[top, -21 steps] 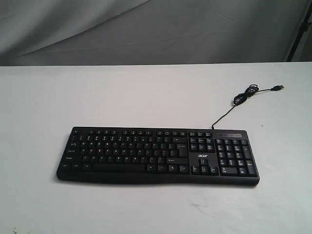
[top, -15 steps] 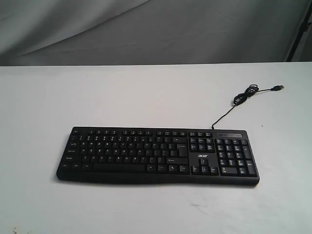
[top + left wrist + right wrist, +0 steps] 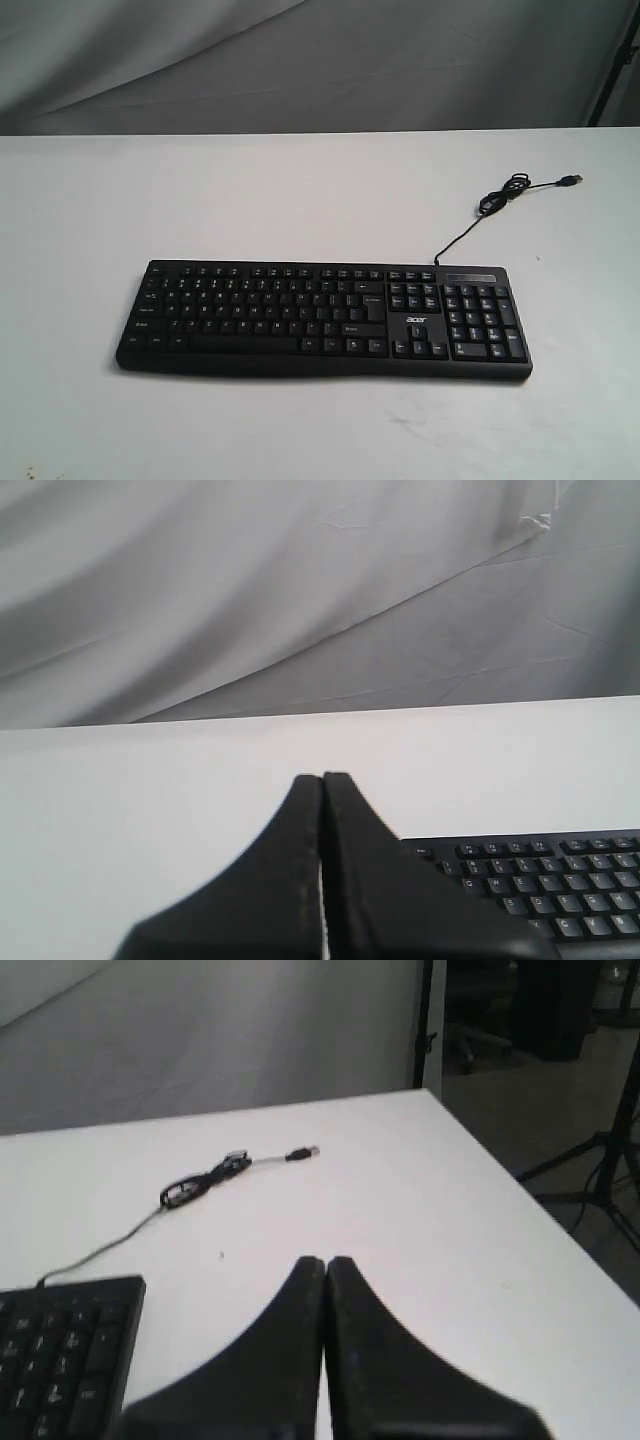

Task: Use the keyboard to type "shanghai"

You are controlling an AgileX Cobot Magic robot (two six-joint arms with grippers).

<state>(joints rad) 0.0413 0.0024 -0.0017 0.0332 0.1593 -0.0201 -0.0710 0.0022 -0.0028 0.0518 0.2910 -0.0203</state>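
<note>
Left pincer (image 3: 322,780) and right pincer (image 3: 324,1260) are both pressed closed, gripping nothing, above the white bench (image 3: 300,200). Black keyboard (image 3: 320,318) lies flat just past the left pincer, beside the right one.

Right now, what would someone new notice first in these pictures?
A long black keyboard lies across the middle of the white table. Its thin cable trails from its back edge to a loose USB plug. The left pincer and right pincer are shut, off the keys.
</note>
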